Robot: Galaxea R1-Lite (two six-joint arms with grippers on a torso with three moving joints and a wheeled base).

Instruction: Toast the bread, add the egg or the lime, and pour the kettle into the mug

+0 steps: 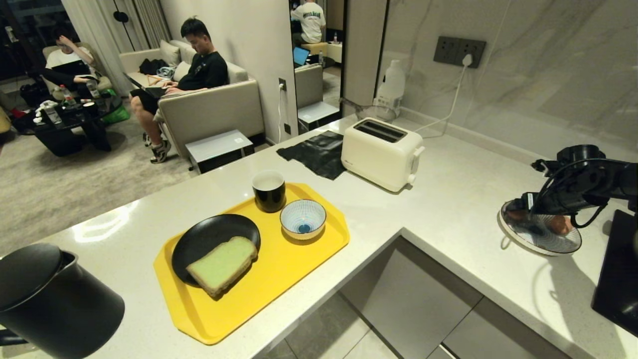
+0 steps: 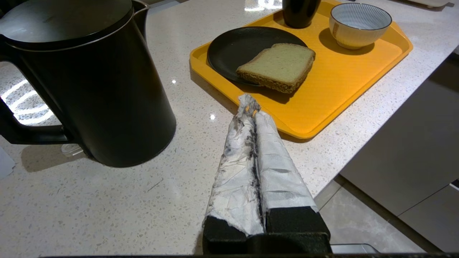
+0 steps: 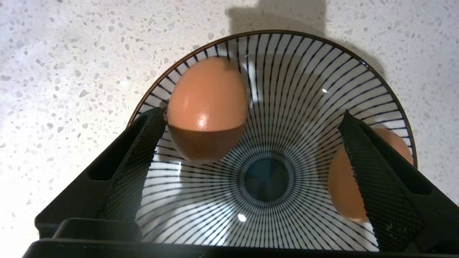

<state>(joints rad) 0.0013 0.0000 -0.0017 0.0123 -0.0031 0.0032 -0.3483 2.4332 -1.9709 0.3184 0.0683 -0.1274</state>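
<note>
My right gripper (image 3: pixel 252 118) hangs open over a striped plate (image 1: pixel 541 239) at the counter's right. Two light-brown eggs lie in the plate. One egg (image 3: pixel 208 104) rests close to one finger, apart from the other; the second egg (image 3: pixel 340 186) is half hidden behind the other finger. The bread (image 1: pixel 223 264) lies on a black plate (image 1: pixel 204 237) on the yellow tray (image 1: pixel 279 284), with the black mug (image 1: pixel 269 191) behind it. The kettle (image 1: pixel 50 299) stands at the near left. My left gripper (image 2: pixel 249 107), wrapped in white, is shut and empty beside the kettle (image 2: pixel 89 82). The lime is out of view.
A cream toaster (image 1: pixel 383 152) stands behind the tray, plugged into the wall, a black cloth (image 1: pixel 319 152) beside it. A striped bowl (image 1: pixel 303 218) sits on the tray. The counter edge turns an inner corner near the tray (image 1: pixel 401 232). Two people sit on sofas beyond.
</note>
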